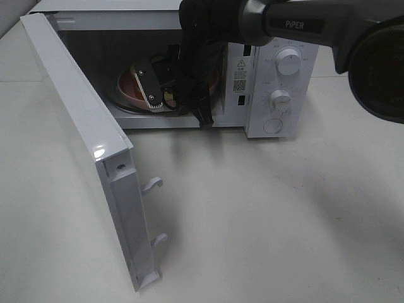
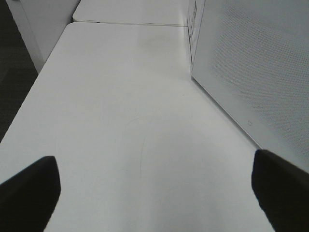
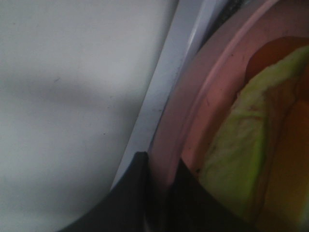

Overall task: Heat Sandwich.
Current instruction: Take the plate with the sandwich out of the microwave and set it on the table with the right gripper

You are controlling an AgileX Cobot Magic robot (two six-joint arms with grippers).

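Exterior high view: we see the glossy white box-shaped microwave (image 1: 278, 69), door (image 1: 82, 139) swung open, on the matte white bench (image 1: 265, 208). The black right arm (image 1: 202, 50) reaches into its cavity.

Left wrist view: the left tool (image 2: 154, 191) stands wide apart above the bench.

Right wrist view: the right tool (image 3: 161, 169) is clamped on the smooth rim of the round pink plate (image 3: 203, 87). This plate bears the soft sliced-bread sandwich (image 3: 236, 150).

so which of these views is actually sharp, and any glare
Exterior high: sharp, with a small glare spot on the microwave door. Left wrist: table crisp, left gripper jaws dark and soft. Right wrist: too close, pink plate and sandwich blurred, dim.
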